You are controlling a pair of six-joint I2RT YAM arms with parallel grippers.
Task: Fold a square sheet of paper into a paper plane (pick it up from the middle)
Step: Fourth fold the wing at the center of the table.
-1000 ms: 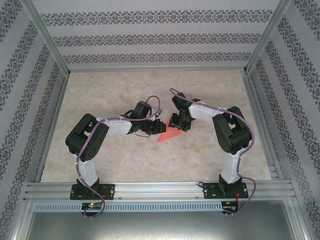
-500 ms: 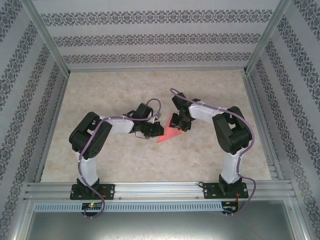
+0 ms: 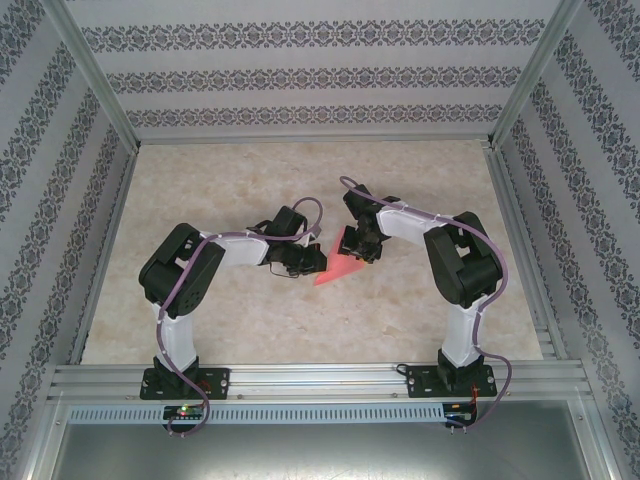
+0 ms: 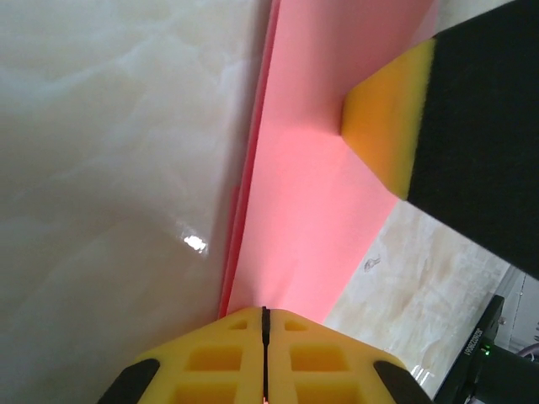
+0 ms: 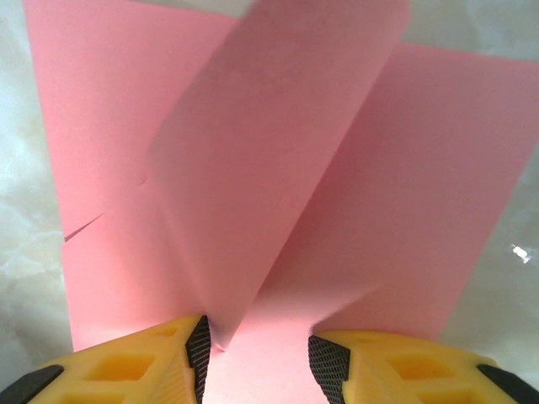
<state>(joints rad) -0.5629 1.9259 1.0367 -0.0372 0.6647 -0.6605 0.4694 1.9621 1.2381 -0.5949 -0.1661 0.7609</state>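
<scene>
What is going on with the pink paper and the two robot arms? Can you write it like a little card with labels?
Paper: pink paper, partly folded, lying on the marble-look table
Where: mid-table, between the two arms
Raised part: one flap stands up from the sheet
Left end effector: shut, pinching the paper's edge
Right end effector: open, the flap's base between its fingers, one pad touching the paper
Plane finished: not yet
</scene>
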